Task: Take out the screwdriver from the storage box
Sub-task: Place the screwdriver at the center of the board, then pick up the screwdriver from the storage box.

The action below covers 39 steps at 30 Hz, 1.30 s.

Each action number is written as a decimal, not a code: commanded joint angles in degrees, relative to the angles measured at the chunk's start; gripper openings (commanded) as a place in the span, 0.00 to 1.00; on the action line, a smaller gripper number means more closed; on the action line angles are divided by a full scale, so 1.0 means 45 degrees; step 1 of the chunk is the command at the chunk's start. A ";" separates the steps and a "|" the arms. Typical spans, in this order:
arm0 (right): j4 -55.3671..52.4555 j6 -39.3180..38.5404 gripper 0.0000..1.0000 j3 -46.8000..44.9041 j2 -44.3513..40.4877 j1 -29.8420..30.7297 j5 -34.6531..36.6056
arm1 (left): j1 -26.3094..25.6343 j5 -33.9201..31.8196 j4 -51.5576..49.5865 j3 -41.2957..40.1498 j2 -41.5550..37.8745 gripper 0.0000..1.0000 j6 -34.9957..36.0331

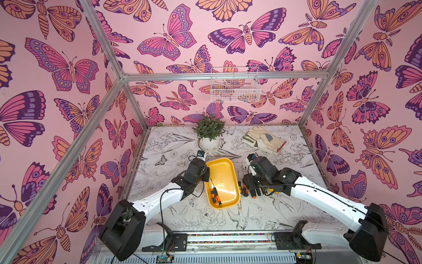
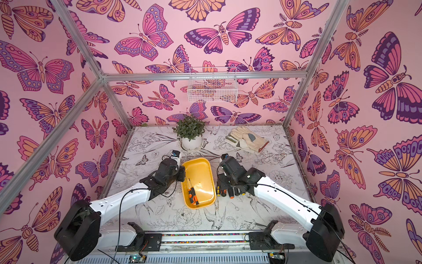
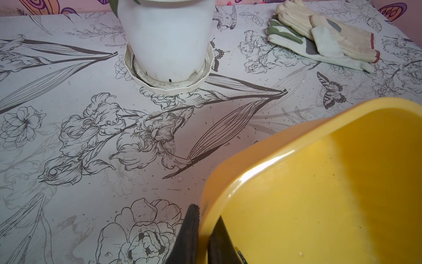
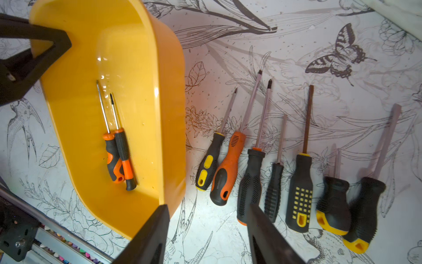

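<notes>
Left gripper [image 3: 206, 212] clenches the storage box [image 3: 296, 182] rim. The right wrist view shows the right gripper [image 4: 207, 205] spread and empty, seven screwdrivers [image 4: 299, 189] beyond its fingers, two screwdrivers [image 4: 123, 150] boxed alongside.

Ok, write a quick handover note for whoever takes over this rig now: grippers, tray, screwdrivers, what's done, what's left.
Left gripper: jaws shut on the rim of the shallow yellow plastic tray.
Right gripper: jaws open, empty, above the row of seven screwdrivers lying on the table beside the tray.
Left: those seven are still to go into the tray.
Done: two orange-and-black-handled screwdrivers lie side by side in the tray.
</notes>
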 commanded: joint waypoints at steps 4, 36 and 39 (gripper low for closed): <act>0.1153 0.1000 0.59 0.0569 0.1021 0.1154 0.0259 | -0.0053 0.0057 -0.0472 0.0040 0.0328 0.00 0.0464; 0.0854 0.0762 0.56 0.2280 0.3314 0.2761 0.1129 | -0.0047 -0.0354 -0.0577 -0.0041 0.0192 0.00 0.0360; 0.0464 0.0765 0.57 0.2218 0.2800 0.2738 0.1626 | -0.0050 -0.0430 -0.0623 -0.0054 0.0153 0.00 0.0355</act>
